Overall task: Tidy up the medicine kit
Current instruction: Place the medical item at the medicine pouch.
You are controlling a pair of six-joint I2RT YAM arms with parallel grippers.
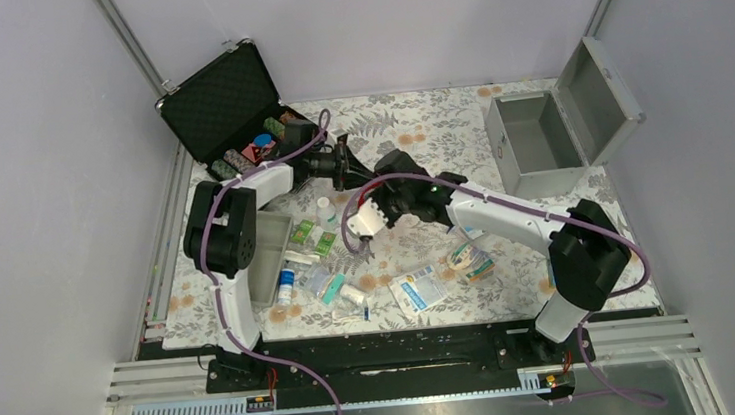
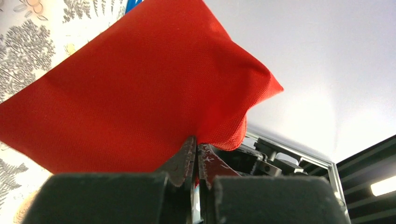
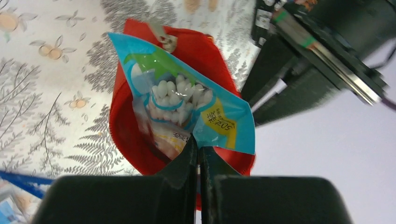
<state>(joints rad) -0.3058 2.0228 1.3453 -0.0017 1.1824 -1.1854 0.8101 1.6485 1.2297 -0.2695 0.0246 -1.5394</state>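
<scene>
Medicine kit [image 1: 537, 147]: one silver box, well right of black case [image 1: 224, 105], same far strip of table [image 1: 416, 123]. Mouth up, lid [image 1: 603, 97] swung open to right. Body near cubic, long axis unclear. One black case, open. One red pouch [image 2: 140, 88], one blue packet [image 3: 187, 102] at its mouth. Left gripper [image 2: 196, 145] jaws pinching pouch fabric. Right gripper [image 3: 198, 150] jaws pinching packet edge. Both just right of case. Loose packets [image 1: 421, 288] nearward of case, too cluttered to count.

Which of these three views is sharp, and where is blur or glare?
Top external: sharp, evenly lit, soft shadows. Left wrist: red pouch weave crisp, left claw blurred, lamp strip glaring lower right. Right wrist: blue packet slightly soft, right claw blurred.
</scene>
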